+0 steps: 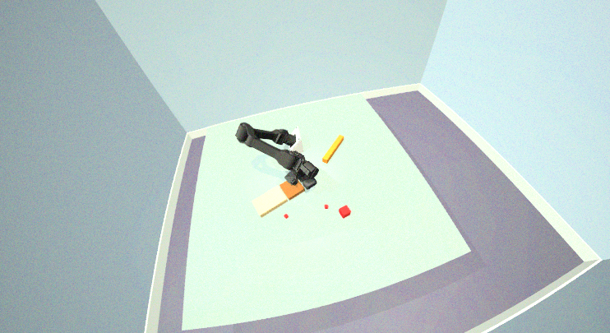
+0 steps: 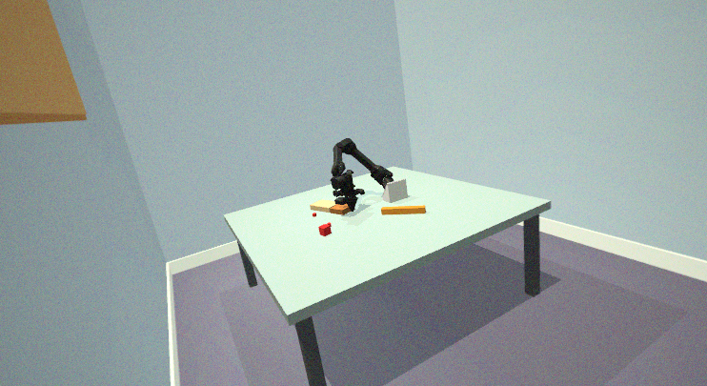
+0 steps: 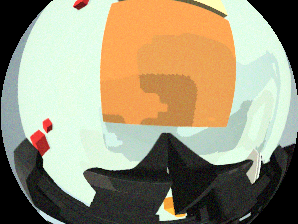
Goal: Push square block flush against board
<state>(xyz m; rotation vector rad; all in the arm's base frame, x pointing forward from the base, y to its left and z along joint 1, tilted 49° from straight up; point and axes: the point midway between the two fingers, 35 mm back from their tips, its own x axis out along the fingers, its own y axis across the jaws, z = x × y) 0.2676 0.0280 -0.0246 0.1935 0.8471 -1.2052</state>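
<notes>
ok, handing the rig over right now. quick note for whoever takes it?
Pincer: shut, holding nothing, low at the outer end of the flat orange square block.
Block sits on the pale green table, end to end with the flat cream rectangular board; the top view shows them touching and roughly in line, but the wrist view shows a thin dark seam, so full contact and even edges are not confirmed.
Bystanders: long yellow bar, red cube.
Left: confirm flush contact, nudge if needed, then pull the arm away.
</notes>
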